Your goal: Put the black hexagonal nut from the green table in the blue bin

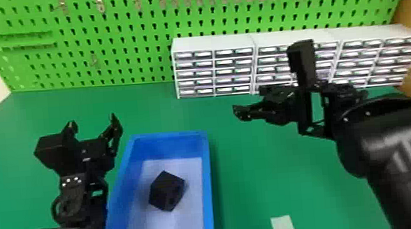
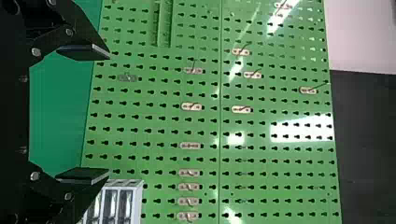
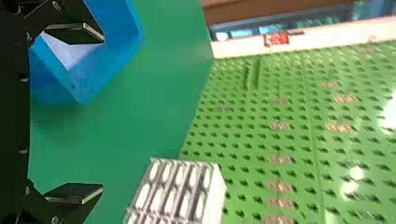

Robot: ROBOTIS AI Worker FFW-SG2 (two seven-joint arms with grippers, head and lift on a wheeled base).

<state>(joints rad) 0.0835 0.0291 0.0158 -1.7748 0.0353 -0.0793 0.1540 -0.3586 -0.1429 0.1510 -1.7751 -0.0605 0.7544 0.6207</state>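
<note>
Though left gripper (image 1: 92, 120) gapes, the nut (image 1: 166, 191) lies apart — in the bin (image 1: 205, 179).

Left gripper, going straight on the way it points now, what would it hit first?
The left gripper would likely meet the green pegboard first, though its distance is unclear.

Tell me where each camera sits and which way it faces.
Head view: on the robot's head, looking forward and down at the green table, blue bin and black nut; left arm and right arm show.
Left wrist view: on the left wrist, facing the green pegboard past the open left gripper.
Right wrist view: on the right wrist, facing table and pegboard past the open right gripper.
Head and right wrist views share the bin.
</note>
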